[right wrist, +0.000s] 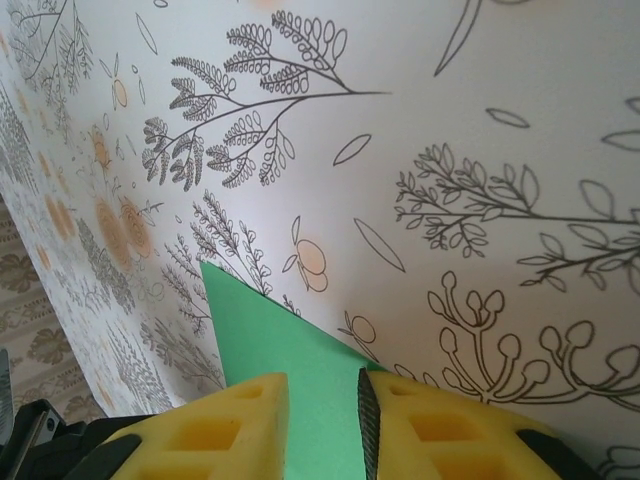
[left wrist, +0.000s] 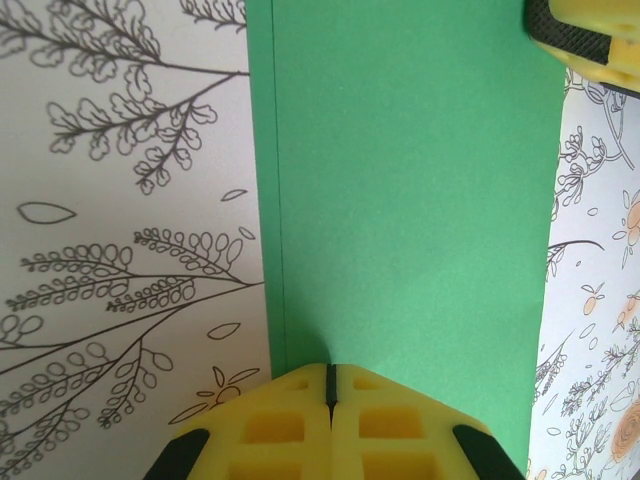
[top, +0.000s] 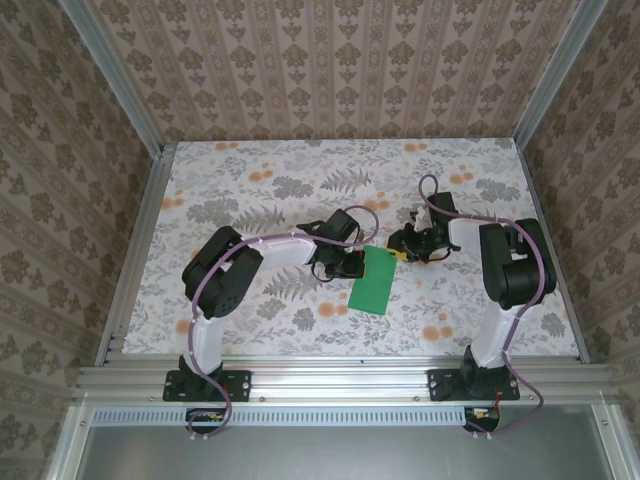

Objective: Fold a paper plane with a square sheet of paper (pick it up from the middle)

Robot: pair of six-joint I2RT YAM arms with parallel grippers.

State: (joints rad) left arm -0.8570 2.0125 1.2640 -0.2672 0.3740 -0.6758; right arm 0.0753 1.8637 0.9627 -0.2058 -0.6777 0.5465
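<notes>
Square sheet of paper (top: 373, 281): one fold apparently in, plane far off
I find it flat on the tabletop (top: 250, 190) between the arms; left gripper (left wrist: 330, 372) closed tight at its edge, right gripper (right wrist: 322, 385) narrowly parted over a corner

— Do we find any word, number or label to read here?
— None we can make out. The paper (left wrist: 410, 200) is plain green, and the tabletop (left wrist: 120, 330) carries only drawn leaves and flowers
— And on the arms (top: 260, 250)?
— We see no legible mark from above; anything there is too small to tell
</notes>
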